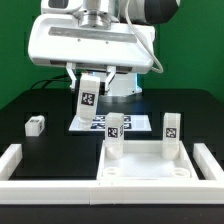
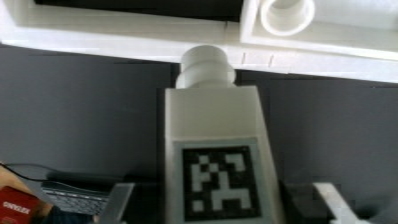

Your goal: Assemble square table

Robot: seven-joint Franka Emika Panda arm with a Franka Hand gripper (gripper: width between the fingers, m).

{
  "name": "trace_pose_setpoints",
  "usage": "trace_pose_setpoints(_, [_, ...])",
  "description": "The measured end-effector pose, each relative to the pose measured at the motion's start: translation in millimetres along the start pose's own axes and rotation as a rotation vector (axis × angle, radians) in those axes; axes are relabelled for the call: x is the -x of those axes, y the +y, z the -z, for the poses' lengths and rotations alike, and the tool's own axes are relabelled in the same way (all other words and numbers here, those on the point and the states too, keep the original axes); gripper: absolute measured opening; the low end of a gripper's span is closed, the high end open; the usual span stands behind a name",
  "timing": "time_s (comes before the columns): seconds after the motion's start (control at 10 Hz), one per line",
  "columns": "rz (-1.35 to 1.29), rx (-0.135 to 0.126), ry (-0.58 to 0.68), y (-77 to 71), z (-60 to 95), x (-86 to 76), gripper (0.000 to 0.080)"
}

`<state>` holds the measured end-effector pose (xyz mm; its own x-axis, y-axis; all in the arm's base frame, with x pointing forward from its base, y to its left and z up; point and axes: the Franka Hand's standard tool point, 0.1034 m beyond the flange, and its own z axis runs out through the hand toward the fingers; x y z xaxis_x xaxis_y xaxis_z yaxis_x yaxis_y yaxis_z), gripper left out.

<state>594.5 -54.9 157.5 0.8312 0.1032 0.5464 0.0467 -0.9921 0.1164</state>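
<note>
Pinching one held leg [image 1: 88, 97] between the fingers [image 2: 118, 198] — pressed onto its flanks, tag outward. Long axis close to upright with a slight lean, narrow round tip [image 2: 205, 65] aimed down at the worktop [image 1: 30, 105]. Hanging in the upper centre of the exterior frame, over the marker board [image 1: 140, 122] and touching nothing below.

Square slab [image 1: 150, 165] sitting in the lower right of the exterior frame, nearer the camera than the held leg and toward the exterior view's right of it. Through the wrist camera, lying just past the leg's tip, with an open round socket [image 2: 285, 20] off to one side of the leg's axis, not in line with it.

Likely called for next: bringing tip and socket into line, axis kept vertical.

Counted — four legs: one held, two planted upright along the slab's far edge, first standing leg [image 1: 115, 128] and second standing leg [image 1: 170, 128], plus a loose leg [image 1: 36, 125] lying at the exterior view's left. One slab.
</note>
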Motion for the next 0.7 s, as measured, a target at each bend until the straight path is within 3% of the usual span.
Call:
trace_pose_setpoints(0.1, [-0.008, -0.005, -0.001, -5.3, -0.9, 0.5, 0.029])
trace_pose_setpoints(0.3, [-0.055, -0.057, -0.003, -59.2, -11.9, 2.3, 0.029])
trace_pose_setpoints(0.4, [-0.085, -0.087, -0.001, -82.9, -19.2, -4.3, 0.029])
trace_pose_setpoints(0.5, [-0.162, -0.133, -0.002, -118.0, -20.7, -22.8, 0.029])
trace_pose_setpoints(0.6, [-0.107, -0.127, 0.013, -119.6, -20.6, -25.3, 0.029])
trace_pose_setpoints(0.7, [-0.123, -0.119, 0.007, -111.6, -22.3, -22.4, 0.0291])
